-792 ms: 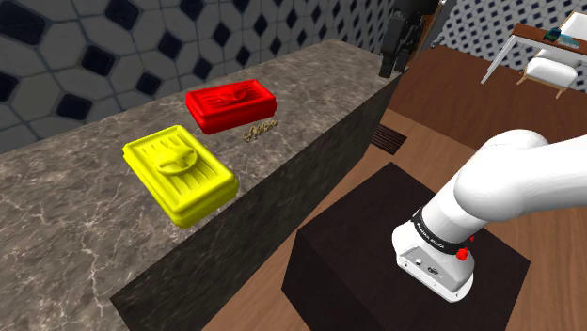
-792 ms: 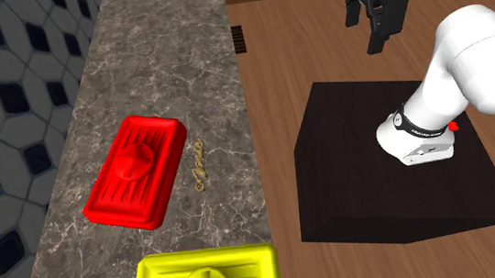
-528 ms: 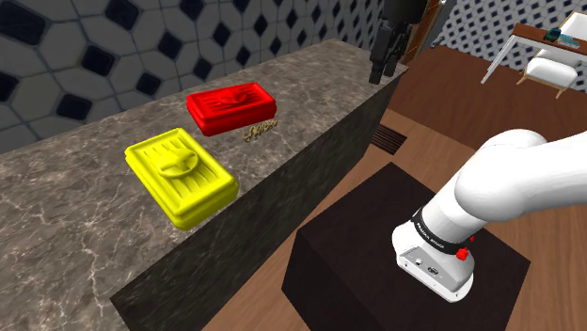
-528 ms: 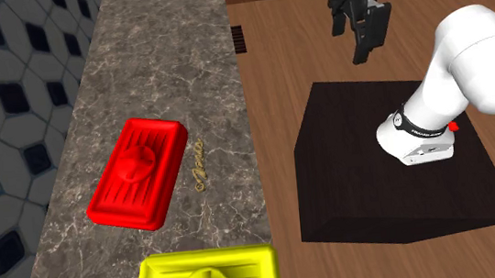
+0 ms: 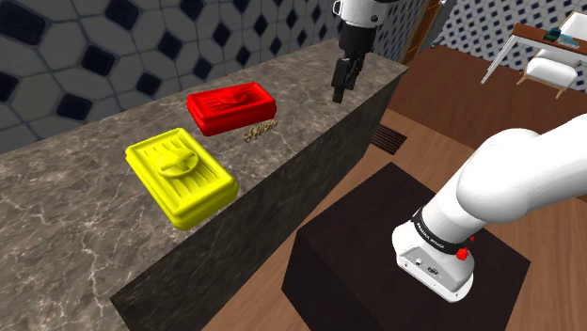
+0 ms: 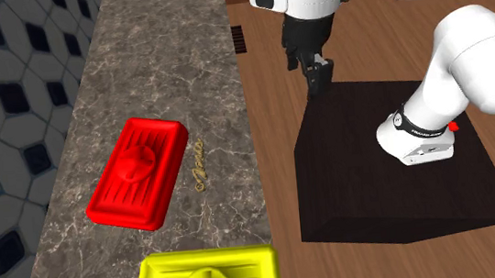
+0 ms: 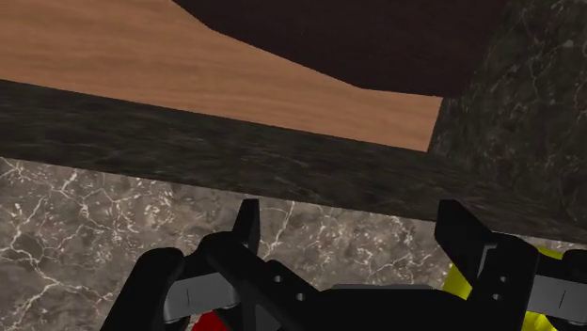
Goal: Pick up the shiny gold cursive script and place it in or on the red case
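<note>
The small gold cursive script (image 5: pixel 260 130) (image 6: pixel 199 164) lies flat on the marble counter, close beside the red case (image 5: pixel 230 106) (image 6: pixel 138 171) on the side toward the counter's front edge. My black gripper (image 5: pixel 339 86) (image 6: pixel 314 80) hangs open and empty above the counter's front edge, well off to the shoulder view's right of the script. In the wrist view the two fingers stand apart around my gripper (image 7: pixel 355 235), over marble and the counter edge. A sliver of the red case (image 7: pixel 209 323) peeks out behind the hand.
A yellow case (image 5: pixel 181 174) (image 6: pixel 207 277) lies on the counter (image 5: pixel 85 221) near the red one. The dark stand (image 5: pixel 376 249) (image 6: pixel 368 169) sits on the wood floor by the counter. A floor vent (image 5: pixel 386 141) and a white desk (image 5: pixel 550 42) lie farther off.
The gripper has swung from over the floor toward the counter and come lower, now above its front edge. Script and both cases have not moved.
</note>
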Robot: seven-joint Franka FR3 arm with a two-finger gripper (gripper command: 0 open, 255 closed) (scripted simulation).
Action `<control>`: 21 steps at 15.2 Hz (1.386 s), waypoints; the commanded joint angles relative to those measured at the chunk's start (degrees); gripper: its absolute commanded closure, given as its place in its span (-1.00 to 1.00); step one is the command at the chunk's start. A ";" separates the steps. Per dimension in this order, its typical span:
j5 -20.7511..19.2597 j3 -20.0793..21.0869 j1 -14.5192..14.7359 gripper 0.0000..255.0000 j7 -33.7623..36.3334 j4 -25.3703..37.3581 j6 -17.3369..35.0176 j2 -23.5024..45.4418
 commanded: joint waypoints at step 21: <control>-23.11 4.83 3.85 -1.00 1.80 16.00 37.74 44.20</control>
